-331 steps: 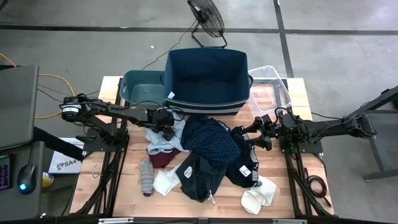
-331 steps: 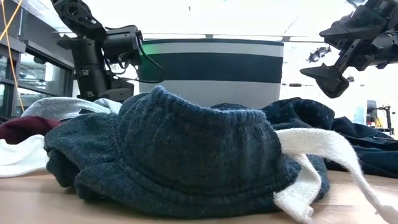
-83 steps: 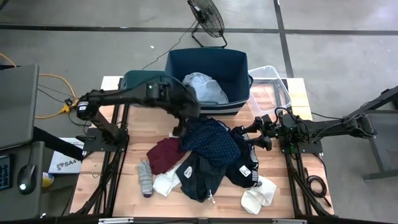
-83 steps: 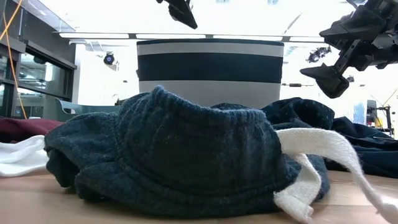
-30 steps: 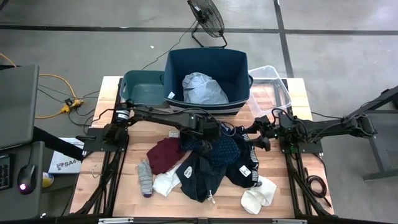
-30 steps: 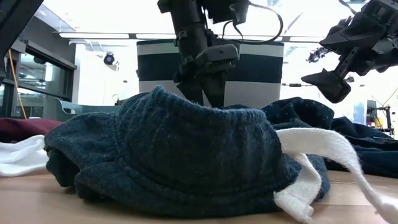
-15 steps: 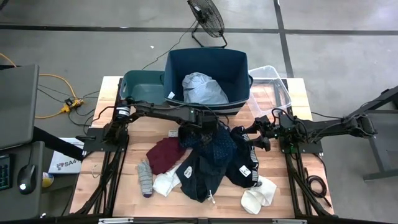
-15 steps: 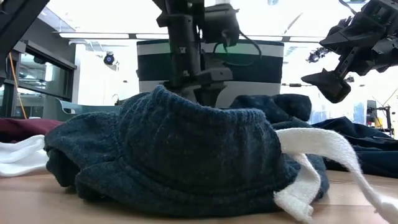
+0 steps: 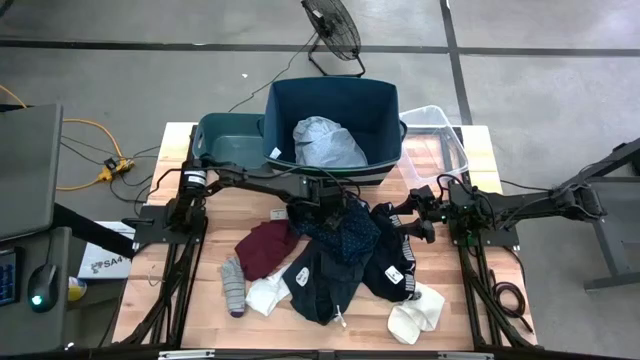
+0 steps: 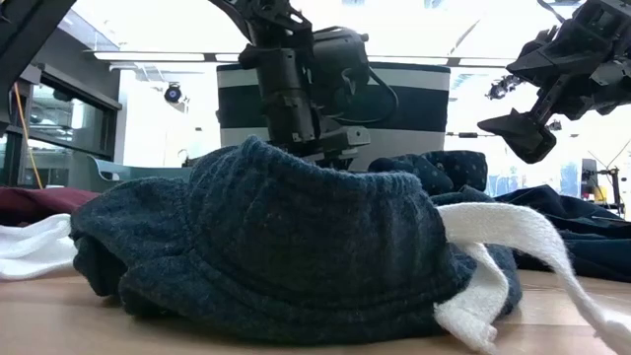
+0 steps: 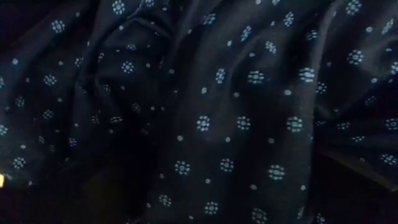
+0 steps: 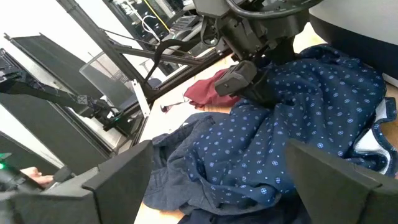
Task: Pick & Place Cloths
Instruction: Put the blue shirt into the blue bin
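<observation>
Cloths (image 9: 320, 265) lie heaped mid-table. Left gripper (image 9: 332, 212) presses into the navy dotted cloth (image 9: 345, 232), jaws wide, grasp not discernible. Right gripper (image 9: 402, 222) hovers beside the pile, jaws wide, holding nothing.

Left claw (image 9: 335, 208) lowered, open.

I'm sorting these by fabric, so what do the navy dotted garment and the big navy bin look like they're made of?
Navy dotted garment: thin woven cloth, matte, judging by its soft folds and printed dots. Navy bin: probably rigid plastic, smooth, with straight walls holding their shape.
</observation>
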Robot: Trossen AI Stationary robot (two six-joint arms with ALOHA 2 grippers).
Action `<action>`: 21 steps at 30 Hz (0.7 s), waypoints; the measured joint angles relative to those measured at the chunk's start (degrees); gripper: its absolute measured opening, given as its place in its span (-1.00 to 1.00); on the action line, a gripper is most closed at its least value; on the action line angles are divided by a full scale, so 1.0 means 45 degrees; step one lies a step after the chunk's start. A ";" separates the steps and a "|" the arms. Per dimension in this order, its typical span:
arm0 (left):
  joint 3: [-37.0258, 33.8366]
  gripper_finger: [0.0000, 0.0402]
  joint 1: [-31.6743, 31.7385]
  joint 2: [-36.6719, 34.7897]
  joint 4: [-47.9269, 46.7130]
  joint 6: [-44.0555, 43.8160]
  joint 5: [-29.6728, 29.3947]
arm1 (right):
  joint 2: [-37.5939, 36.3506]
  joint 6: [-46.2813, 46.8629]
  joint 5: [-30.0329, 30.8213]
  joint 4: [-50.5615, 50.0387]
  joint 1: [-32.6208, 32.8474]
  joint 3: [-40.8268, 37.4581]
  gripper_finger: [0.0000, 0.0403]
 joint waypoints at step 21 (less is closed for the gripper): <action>-0.0188 -0.18 -0.0242 0.0073 0.0127 -0.1119 0.1037 | 0.0000 0.0000 0.0000 0.0000 -0.0003 0.0000 0.75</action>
